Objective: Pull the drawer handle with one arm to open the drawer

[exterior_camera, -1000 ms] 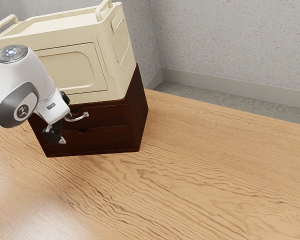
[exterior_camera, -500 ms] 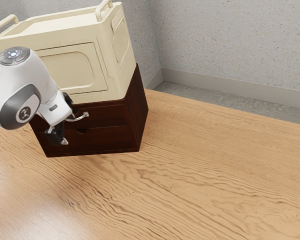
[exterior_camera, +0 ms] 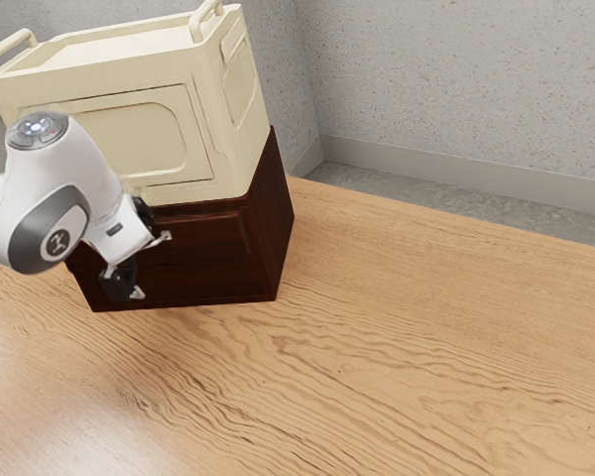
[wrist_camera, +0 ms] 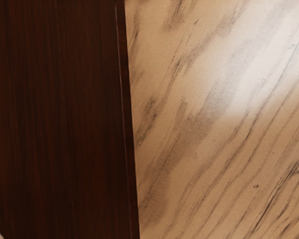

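The gripper (exterior_camera: 147, 265) is at the front of the dark brown cabinet (exterior_camera: 283, 213) in the exterior view, its fingers wide apart, so it stands open. Beside its upper finger shows one end of the silver handle (exterior_camera: 165, 237); the rest is hidden behind the hand. The top drawer (exterior_camera: 213, 233) stands slightly out from the cabinet, with a narrow edge visible at its side. Below it, the lower drawer front (exterior_camera: 213, 278) is partly covered by the hand. In the wrist view, dark wood (wrist_camera: 55, 119) lies beside the tabletop.
A cream box (exterior_camera: 139, 129) with raised handles sits on top of the cabinet. The wooden table (exterior_camera: 397, 347) extends in front of the cabinet and toward the exterior view's right. Behind stands a speckled grey wall (exterior_camera: 456, 89).
The hand has moved away from the cabinet, slightly down and toward the exterior view's right. The top drawer and its handle have come outward a little; earlier the drawer front looked flush.
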Available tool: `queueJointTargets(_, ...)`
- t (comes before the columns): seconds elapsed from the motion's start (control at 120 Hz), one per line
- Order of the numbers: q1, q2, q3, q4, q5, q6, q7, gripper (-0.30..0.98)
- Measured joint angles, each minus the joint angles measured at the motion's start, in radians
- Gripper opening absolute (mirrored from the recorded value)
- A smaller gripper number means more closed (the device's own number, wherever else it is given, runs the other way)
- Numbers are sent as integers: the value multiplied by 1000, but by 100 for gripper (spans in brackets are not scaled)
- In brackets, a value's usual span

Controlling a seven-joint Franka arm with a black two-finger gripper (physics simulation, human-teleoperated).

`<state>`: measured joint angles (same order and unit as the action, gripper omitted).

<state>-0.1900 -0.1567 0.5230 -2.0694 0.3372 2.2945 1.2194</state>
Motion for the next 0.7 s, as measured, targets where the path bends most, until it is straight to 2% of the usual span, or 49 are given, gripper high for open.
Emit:
queueJointTargets(0.275, -46, -114, 30, -94, 1, 5, -3, 65)
queueJointTargets(0.55, -61, -222, 37, -185, 4, 6, -3, 70)
queueJointTargets(0.7, -64, -285, 37, -227, 6, 3, -2, 62)
